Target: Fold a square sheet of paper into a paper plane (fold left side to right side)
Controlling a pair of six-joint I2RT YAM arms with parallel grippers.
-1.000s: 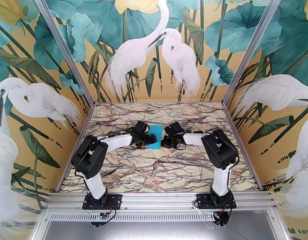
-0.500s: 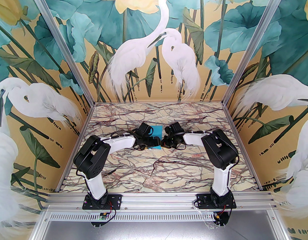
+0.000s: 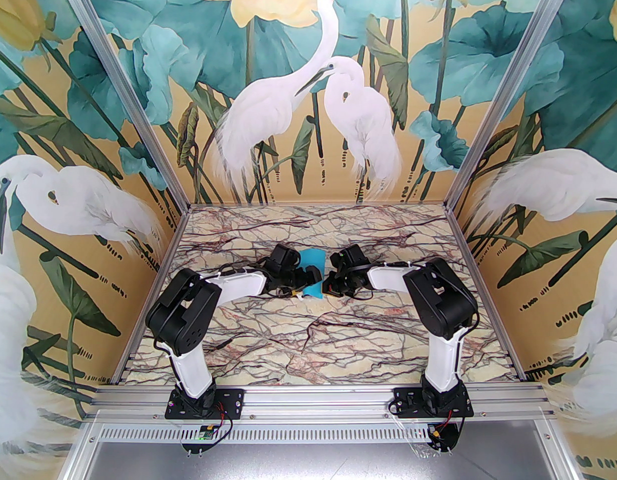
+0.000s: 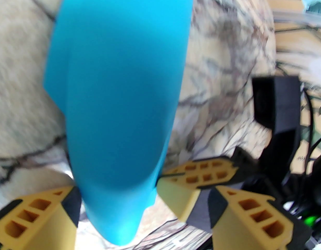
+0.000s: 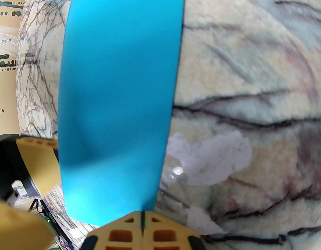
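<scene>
The square sheet of paper is bright cyan-blue and lies mid-table, folded over on itself into a bowed loop. My right gripper is shut, pinching the sheet's edge at its fingertips. My left gripper stands open on the sheet's left side. Its tan fingers straddle the arched paper without closing on it. In the left wrist view the right gripper's shut fingertips meet the paper's right edge. No pointed paper plane shape is formed.
The marble-patterned table extends in front of both arms. Pale white patches sit on the table just right of the sheet. Mural walls and aluminium posts close in the sides and back.
The left gripper swung right over the sheet toward the right gripper, then drew back slightly left. The sheet went from lying flat to bowing up. The right arm stayed put.
</scene>
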